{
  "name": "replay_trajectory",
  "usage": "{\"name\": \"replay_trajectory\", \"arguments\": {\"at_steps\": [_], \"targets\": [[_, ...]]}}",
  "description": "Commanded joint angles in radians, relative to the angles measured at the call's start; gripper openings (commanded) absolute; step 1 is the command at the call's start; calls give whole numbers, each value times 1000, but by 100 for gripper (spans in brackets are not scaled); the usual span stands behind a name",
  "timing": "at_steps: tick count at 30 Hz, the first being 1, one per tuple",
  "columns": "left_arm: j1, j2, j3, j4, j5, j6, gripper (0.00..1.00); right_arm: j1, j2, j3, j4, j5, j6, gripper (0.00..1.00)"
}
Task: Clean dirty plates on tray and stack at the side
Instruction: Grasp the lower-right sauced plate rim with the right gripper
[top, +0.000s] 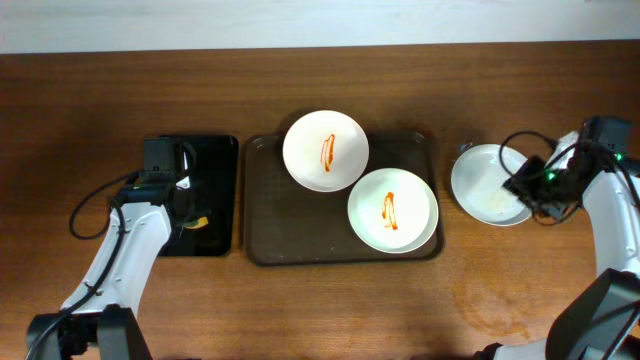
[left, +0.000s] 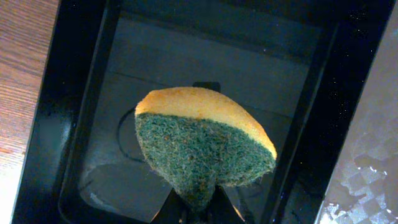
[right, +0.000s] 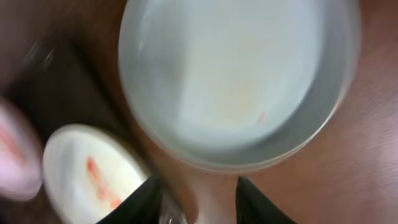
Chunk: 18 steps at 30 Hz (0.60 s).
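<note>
Two white plates with orange-red streaks lie on the dark brown tray (top: 265, 200): one at the back (top: 325, 150) overlapping its rim, one at the front right (top: 392, 210). A third plate (top: 485, 183), with only a faint smear, rests on the table to the right of the tray. My right gripper (top: 535, 185) is at that plate's right edge. In the right wrist view its jaws (right: 199, 199) stand apart, the plate's (right: 236, 81) rim just ahead of them and table and the tray's edge between them. My left gripper (left: 199, 211) is shut on a yellow-and-green sponge (left: 205, 143).
A narrow black tray (top: 215, 160) stands left of the brown tray, and the sponge hangs over it (left: 93, 93). Cables trail by both arms. A streaked plate (right: 87, 174) shows to the left in the right wrist view. Bare wooden table lies in front.
</note>
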Motion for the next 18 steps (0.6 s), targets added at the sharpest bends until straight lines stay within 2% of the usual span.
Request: {"name": "replay_trajectory", "arguments": {"at_steps": [1,5,8,13,18], "targets": [[4,5,18,2,8,13,0,93,-27,6,-90,-86,-121,40],[4,5,18,2,8,13,0,267,-16,-64,-117,-59,-93,40],[4,5,18,2,9,13,0,341,-13,-172,-24,-55,-50,39],[4,5,18,2,9,13,0,360,-13,-293,116,0,17,35],[4,5,18,2,27,13,0,360,-13,-359,230,-4,45,26]]}}
